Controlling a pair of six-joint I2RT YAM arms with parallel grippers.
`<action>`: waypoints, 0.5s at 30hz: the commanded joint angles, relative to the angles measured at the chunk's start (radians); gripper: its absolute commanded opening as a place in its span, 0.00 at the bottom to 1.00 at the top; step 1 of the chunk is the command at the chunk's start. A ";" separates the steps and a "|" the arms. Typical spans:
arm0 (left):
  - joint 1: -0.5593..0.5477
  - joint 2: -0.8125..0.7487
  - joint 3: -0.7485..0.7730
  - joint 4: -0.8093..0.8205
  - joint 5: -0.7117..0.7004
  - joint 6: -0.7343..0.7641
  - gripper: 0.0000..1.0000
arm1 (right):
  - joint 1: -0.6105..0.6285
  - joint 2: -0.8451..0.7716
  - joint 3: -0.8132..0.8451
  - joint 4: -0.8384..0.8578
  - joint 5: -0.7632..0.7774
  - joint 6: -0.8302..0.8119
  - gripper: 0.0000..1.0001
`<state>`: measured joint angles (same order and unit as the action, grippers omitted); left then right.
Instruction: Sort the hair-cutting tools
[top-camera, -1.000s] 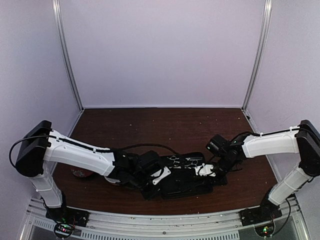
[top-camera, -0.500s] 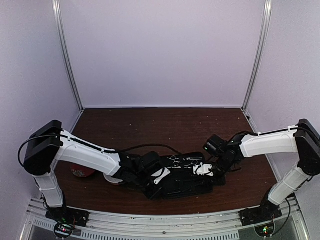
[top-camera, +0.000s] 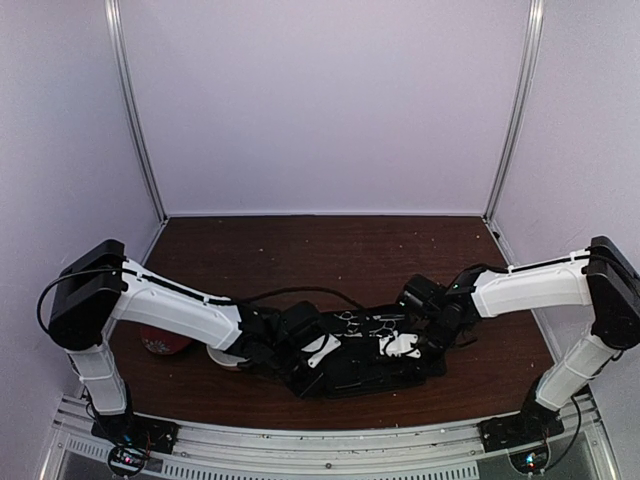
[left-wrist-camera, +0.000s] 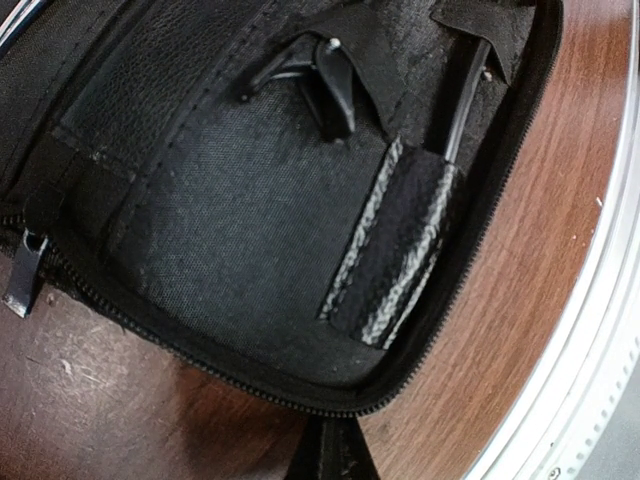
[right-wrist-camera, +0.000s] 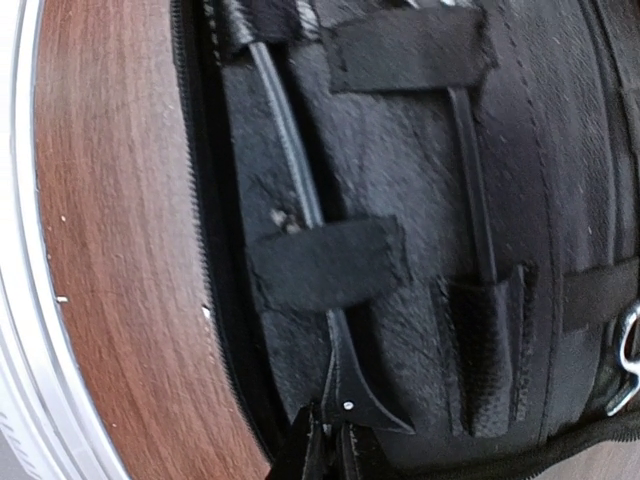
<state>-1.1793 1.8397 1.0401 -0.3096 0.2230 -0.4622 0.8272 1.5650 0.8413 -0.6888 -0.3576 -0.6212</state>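
Though low, right pincer (top-camera: 404, 345) leftward.

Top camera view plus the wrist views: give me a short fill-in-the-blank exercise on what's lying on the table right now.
1. The black pouch lies ___, its zipper undone.
2. The scissors lying on it are ___ in colour.
3. In the right wrist view, a thin black stick passes under a black ___.
4. The table is brown ___.
Missing words: open; silver; strap; wood.
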 joint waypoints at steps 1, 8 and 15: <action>-0.004 0.034 0.017 0.076 0.034 0.016 0.00 | 0.051 0.044 0.006 -0.009 -0.012 0.016 0.07; -0.005 0.043 0.024 0.078 0.037 0.025 0.00 | 0.079 0.077 0.016 0.024 -0.016 -0.004 0.07; -0.004 0.053 0.045 0.070 0.038 0.038 0.00 | 0.113 0.099 0.049 0.023 -0.013 -0.011 0.10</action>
<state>-1.1767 1.8496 1.0554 -0.3260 0.2329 -0.4507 0.9031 1.6096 0.8864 -0.6918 -0.3511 -0.6228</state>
